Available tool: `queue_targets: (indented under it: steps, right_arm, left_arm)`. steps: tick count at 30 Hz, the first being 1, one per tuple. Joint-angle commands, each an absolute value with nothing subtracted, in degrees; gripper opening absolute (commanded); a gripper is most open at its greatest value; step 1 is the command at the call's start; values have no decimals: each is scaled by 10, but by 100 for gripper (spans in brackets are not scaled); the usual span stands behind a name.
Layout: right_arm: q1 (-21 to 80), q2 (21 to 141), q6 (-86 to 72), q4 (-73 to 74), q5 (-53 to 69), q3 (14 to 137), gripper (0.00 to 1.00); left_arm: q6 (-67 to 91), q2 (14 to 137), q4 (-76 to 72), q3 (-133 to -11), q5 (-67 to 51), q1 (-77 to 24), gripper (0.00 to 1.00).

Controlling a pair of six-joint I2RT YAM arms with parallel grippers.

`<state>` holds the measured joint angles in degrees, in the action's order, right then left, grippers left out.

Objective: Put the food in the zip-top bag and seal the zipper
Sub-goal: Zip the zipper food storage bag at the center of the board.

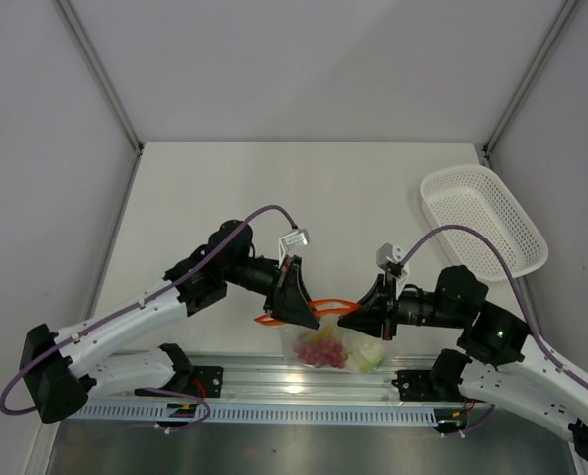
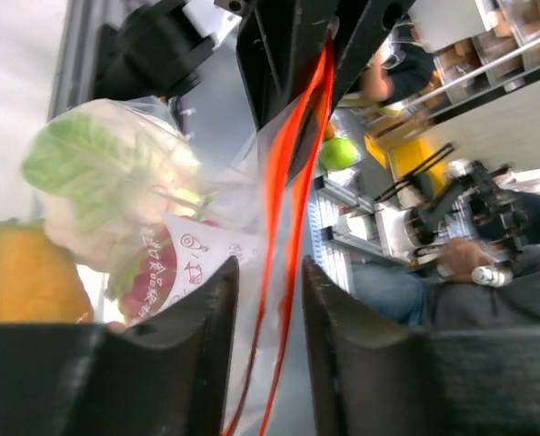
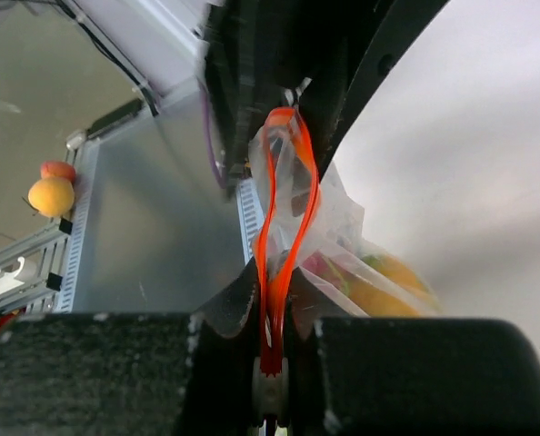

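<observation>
The clear zip-top bag [image 1: 334, 346] hangs between my two grippers above the table's near edge. It holds the food: a dark red grape bunch [image 1: 321, 348], a green and whitish piece [image 1: 370, 354] [image 2: 97, 182] and a yellow-orange fruit [image 2: 25, 282] [image 3: 388, 282]. The orange-red zipper [image 1: 324, 306] runs from gripper to gripper. My right gripper [image 1: 358, 319] [image 3: 272, 282] is shut on one end of the zipper [image 3: 279, 227], whose two strips bow apart beyond it. My left gripper [image 1: 296, 302] [image 2: 265, 272] straddles the zipper [image 2: 288, 182] with its jaws apart, not pinching it.
A white oval mesh basket [image 1: 482, 220] stands at the back right of the table. The aluminium rail [image 1: 274, 381] with the arm bases runs just below the hanging bag. Grey walls close in the table on three sides.
</observation>
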<state>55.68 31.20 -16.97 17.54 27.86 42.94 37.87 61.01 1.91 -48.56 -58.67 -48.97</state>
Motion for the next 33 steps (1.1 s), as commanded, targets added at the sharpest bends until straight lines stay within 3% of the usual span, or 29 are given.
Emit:
queue_targets:
  steps: [1, 4, 5, 8, 21, 25, 29, 33]
  right_arm:
    - [560, 352, -198, 130, 281, 425, 0]
    - [561, 379, -214, 139, 283, 432, 0]
    - [562, 385, -220, 148, 283, 439, 0]
    - [561, 413, -235, 195, 287, 470, 0]
    - [561, 445, -300, 240, 284, 510, 0]
    - [559, 442, -316, 244, 272, 511, 0]
    - [555, 442, -302, 275, 250, 512, 0]
    - [555, 439, -285, 310, 222, 516, 0]
  left_arm:
    - [262, 569, 70, -480, -527, -509, 47]
    - [225, 541, 76, -477, -472, -522, 70]
    - [218, 537, 76, -480, -464, -525, 86]
    - [199, 532, 67, -489, -454, -534, 99]
    - [77, 592, 81, -513, -270, -649, 100]
    - [68, 611, 105, -513, -254, -662, 90]
    - [72, 613, 134, -518, -253, -662, 42]
    - [82, 597, 140, -500, -251, -662, 41]
